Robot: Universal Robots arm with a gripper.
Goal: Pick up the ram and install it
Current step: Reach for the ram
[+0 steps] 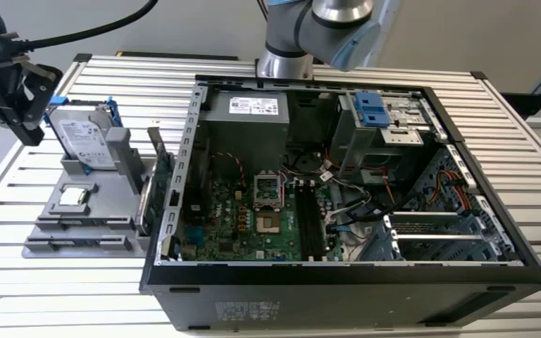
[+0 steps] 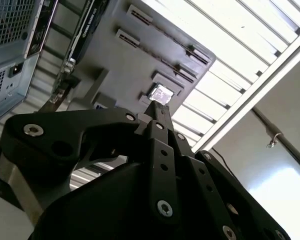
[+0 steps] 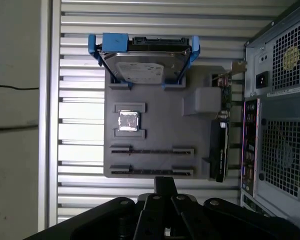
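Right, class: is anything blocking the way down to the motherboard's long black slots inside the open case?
Nothing visible does. The case lies open, and the black slots are uncovered; loose cables lie beside them toward the exterior view's right, not across. The gripper hangs outside the case, by the parts tray.

Nothing written here can be read from where I stand. A white label [image 1: 253, 105] sits on the power supply [image 1: 247, 141], another label [image 1: 82, 144] covers the hard drive [image 1: 104, 118], and a sticker [image 1: 249, 310] marks the computer case [image 1: 365, 299]; the print on all three is too small to make out.
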